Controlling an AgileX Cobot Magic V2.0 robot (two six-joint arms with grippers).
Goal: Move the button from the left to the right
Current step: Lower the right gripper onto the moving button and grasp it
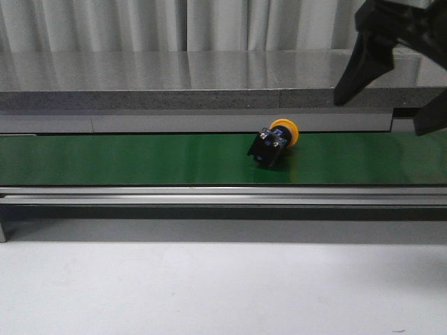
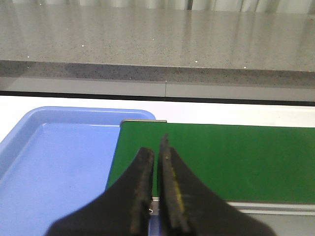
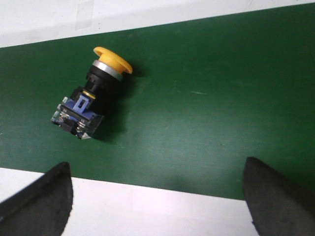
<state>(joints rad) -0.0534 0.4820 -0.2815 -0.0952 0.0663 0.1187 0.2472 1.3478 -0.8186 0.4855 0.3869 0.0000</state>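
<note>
Bright, even light. The gray counter (image 1: 188,77) shines with pale streaks. The button (image 3: 93,93) has a small soft shadow. Close fingers (image 2: 147,196) look blurry.

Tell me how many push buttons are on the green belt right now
1. The button lies on its side on the green belt, right of the belt's middle, below and left of the open right gripper. Belt parts outside the views could hold more.
</note>
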